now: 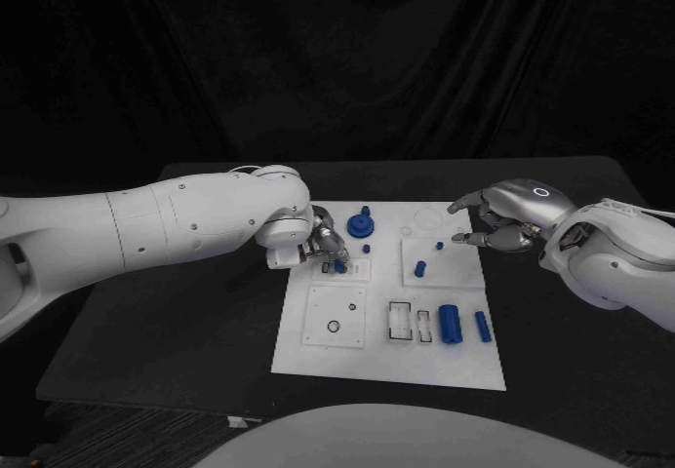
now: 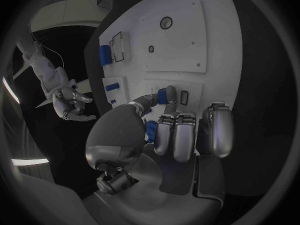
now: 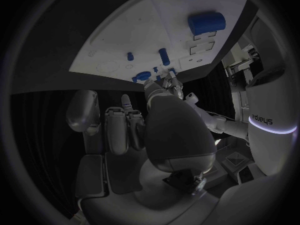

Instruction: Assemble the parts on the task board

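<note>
The white task board [image 1: 391, 363] lies mid-table. My left hand [image 1: 312, 244] is over its upper left panel, and the thumb and a finger pinch a small blue peg [image 2: 162, 96] above the board surface; the same peg [image 1: 339, 264] shows under the fingertips. Beside it a round blue part with a stem [image 1: 362, 226] stands on the board. My right hand [image 1: 499, 219] hovers at the board's upper right edge, fingers loosely bent and apart, holding nothing. Near it are a blue peg [image 1: 420, 266] and a tiny blue piece [image 1: 439, 246].
A large blue cylinder [image 1: 451, 323] and a slimmer one [image 1: 483, 327] lie on the board's lower right, beside two black-outlined slots [image 1: 401, 319]. A black ring [image 1: 334, 328] marks the lower left panel. The black table [image 1: 183, 322] extends to both sides.
</note>
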Tool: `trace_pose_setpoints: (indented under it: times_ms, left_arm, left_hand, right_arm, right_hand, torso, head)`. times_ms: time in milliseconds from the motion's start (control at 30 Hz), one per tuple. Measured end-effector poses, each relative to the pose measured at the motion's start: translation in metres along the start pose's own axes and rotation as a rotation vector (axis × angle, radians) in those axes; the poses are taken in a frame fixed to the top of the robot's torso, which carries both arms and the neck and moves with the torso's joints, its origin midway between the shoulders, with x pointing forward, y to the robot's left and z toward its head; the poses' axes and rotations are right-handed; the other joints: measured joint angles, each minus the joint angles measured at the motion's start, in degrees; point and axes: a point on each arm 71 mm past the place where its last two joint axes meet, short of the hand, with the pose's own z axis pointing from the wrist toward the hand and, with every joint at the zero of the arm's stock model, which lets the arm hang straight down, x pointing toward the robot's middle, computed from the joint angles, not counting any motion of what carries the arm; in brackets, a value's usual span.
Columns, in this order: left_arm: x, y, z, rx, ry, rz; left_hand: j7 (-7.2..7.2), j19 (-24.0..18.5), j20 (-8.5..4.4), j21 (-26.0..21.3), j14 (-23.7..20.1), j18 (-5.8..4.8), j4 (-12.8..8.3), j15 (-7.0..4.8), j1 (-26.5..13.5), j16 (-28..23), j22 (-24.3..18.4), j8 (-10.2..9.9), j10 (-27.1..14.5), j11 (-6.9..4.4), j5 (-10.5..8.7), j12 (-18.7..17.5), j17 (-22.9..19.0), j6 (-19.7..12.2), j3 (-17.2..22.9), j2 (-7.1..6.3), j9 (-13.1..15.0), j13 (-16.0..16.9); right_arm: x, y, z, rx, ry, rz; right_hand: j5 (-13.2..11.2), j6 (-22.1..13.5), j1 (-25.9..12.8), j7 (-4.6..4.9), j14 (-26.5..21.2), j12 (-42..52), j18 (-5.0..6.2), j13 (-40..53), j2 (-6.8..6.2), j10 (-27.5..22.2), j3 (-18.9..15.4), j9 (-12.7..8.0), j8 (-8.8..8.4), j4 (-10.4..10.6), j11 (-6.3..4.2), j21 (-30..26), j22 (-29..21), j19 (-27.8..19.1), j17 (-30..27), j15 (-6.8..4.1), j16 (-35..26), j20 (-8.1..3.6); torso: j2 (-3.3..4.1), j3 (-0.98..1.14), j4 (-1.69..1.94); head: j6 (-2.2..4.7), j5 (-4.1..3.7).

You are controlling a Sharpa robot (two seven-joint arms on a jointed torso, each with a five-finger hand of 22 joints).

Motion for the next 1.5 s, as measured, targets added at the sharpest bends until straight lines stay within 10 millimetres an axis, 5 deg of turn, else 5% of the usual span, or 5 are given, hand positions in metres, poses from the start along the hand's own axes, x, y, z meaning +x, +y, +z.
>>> trace_pose_setpoints:
  times_ms: [1500]
  left_arm:
    - [0.0011, 0.0046, 0.0013, 0.015, -0.016, -0.031]
  left_hand:
    - [-0.09, -0.62, 0.21, -0.74, 0.0, 0.0, 0.33, 0.0, -0.2, 0.0, 0.0, -0.45, 0.0, 0.0, -0.18, 0.0, 0.0, -0.08, 0.33, -0.2, 0.39, 0.0]
  right_arm:
    - [0.0032, -0.0003, -0.0009, 0.002, 0.016, 0.003]
  right_hand:
    - [0.0, 0.0, 0.0, 0.0, 0.0, -0.21, 0.0, -0.02, 0.0, 0.0, 0.0, -0.05, 0.0, 0.0, 0.0, 0.0, -0.03, 0.02, 0.0, 0.0, -0.23, 0.01]
  torso:
    - [-0.04, 0.05, 0.02]
  head:
    - [0.0, -0.02]
